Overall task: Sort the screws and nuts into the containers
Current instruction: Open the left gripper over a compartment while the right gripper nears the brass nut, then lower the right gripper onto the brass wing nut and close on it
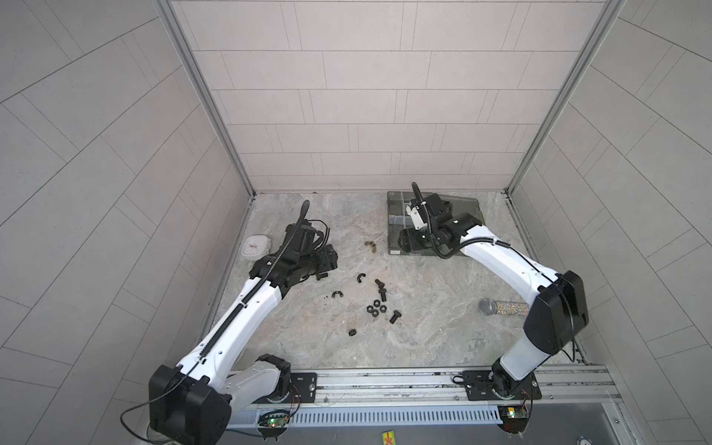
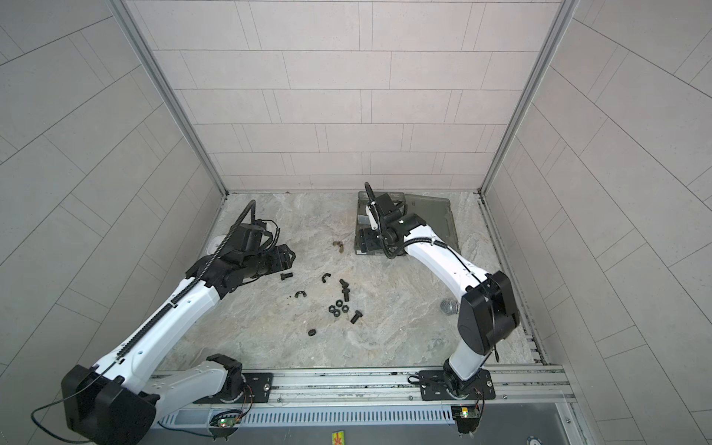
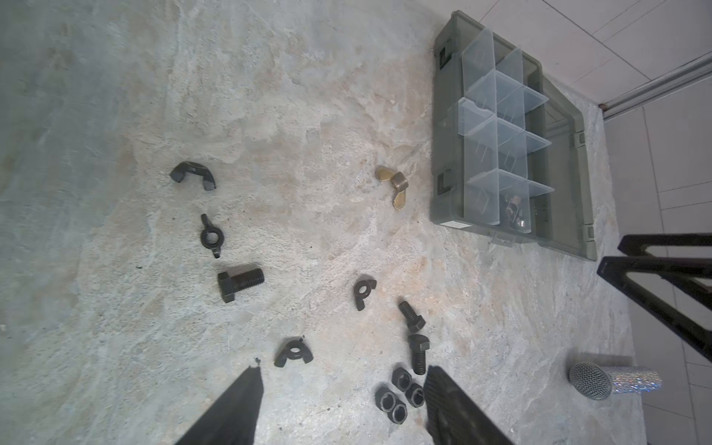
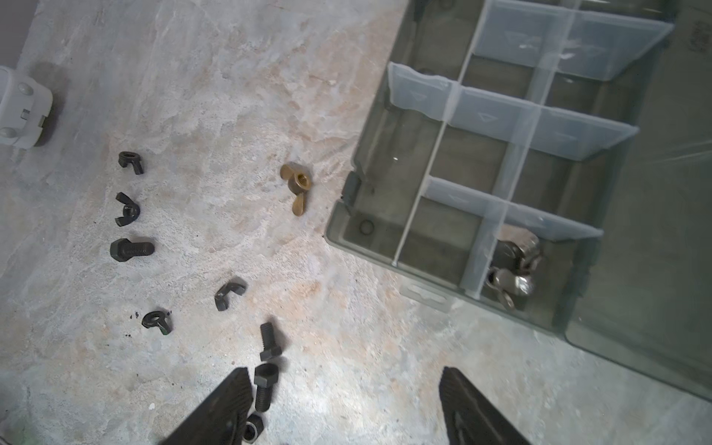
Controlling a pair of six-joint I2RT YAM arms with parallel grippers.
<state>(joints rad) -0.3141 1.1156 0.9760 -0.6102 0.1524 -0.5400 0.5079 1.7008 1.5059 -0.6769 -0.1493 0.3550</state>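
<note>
- the left claw (image 3: pixel 343 385) hangs above the tabletop (image 3: pixel 115 115), jaws apart and empty. the hex nuts (image 3: pixel 398 393) lie touching one another, so a pinch there could lift two or flick one away.
- the right claw (image 4: pixel 345 385), also apart and empty, hangs near the organizer box (image 4: pixel 348 227). two screws (image 4: pixel 266 362) lie end to end below it and would likely roll if nudged.
- silver wing nuts (image 4: pixel 516 266) sit in one compartment. a screw dropped from height might bounce over the thin dividers (image 4: pixel 497 119).
- the brass wing nut (image 3: pixel 393 185) lies near the box wall, leaving little finger room.
- both arms reaching into the scatter could collide.
</note>
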